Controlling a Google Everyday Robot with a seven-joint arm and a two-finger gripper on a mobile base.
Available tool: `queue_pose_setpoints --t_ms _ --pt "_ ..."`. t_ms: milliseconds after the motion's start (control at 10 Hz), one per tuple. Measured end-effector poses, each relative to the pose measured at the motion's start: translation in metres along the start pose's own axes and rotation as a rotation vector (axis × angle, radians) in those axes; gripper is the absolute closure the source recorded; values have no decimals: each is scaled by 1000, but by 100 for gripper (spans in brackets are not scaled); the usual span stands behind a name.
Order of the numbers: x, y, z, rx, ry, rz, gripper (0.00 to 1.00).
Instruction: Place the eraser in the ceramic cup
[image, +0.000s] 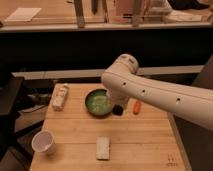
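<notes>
The ceramic cup (43, 142) is white and stands upright near the table's front left corner. My gripper (117, 110) hangs dark below the white arm (150, 92), just right of a green bowl (97, 103) and left of an orange carrot-like piece (136, 107). It is well above the tabletop, far from the cup. The eraser is likely the small pale tan block at the front middle of the table.
The small pale tan block (103, 147) lies at the front middle of the wooden table (145, 145). A pale packet (60, 96) lies at the back left. A dark counter and shelf run behind the table.
</notes>
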Motion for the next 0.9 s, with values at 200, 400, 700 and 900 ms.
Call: queue_pose_setpoints --t_ms 200,400,700,900 --pt "-4 -19 0 6 3 -17 100" --pt "-9 -45 -1 11 6 -38 100" --pt "-11 -57 0 9 8 -89 100" --pt "-11 -66 1 16 11 -106 99"
